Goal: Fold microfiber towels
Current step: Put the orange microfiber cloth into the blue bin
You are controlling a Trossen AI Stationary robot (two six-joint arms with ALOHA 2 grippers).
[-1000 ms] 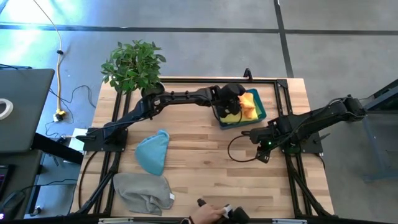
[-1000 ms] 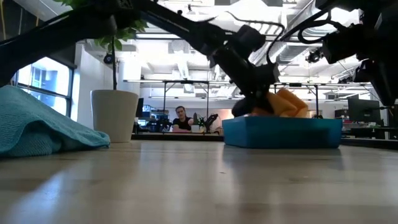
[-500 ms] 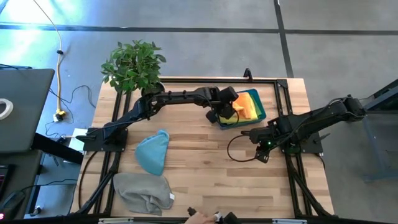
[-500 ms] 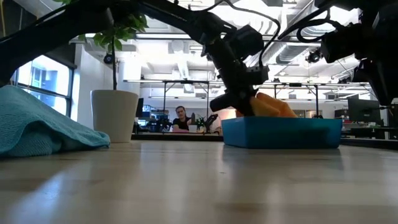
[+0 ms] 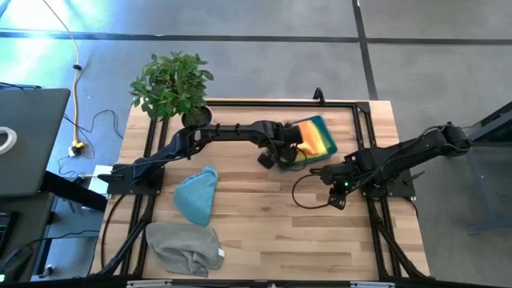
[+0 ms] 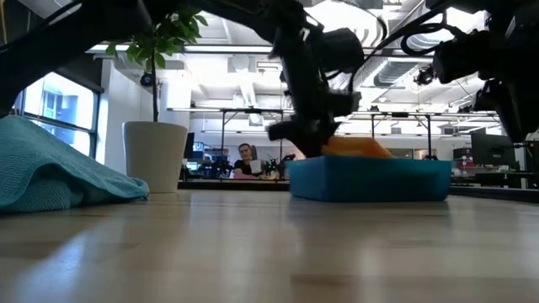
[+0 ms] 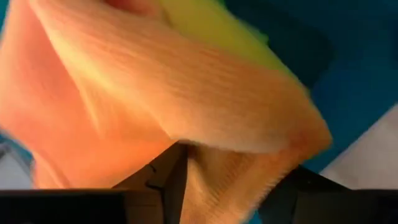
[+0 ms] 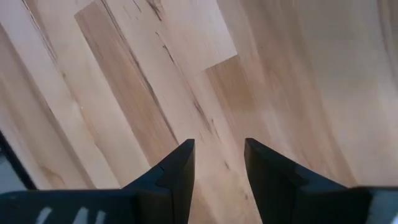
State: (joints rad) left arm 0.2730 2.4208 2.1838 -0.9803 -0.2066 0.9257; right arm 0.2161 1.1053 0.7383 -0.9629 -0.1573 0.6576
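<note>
At the far side of the counter (image 5: pixel 264 210), beside the blue bin (image 5: pixel 330 149), our left gripper (image 5: pixel 278 155) is opening its fingers at a fold of the orange towel (image 7: pixel 143 106), which drapes over them and fills the left wrist view. We judge this cloth light, limp and a little grippy: it sags wherever it is unsupported, so a pinch in the middle only bunches it. For folding we would take hold at a corner or along a hem, so the rest hangs flat. More towels sit in the bin, yellow and green showing beside the orange. A light blue towel (image 5: pixel 197 198) and a grey towel (image 5: pixel 186 246) lie crumpled on the near left of the counter, well apart from the bin. Our right gripper (image 5: pixel 338 200) hovers over bare wood with its fingers parted and holding nothing.
</note>
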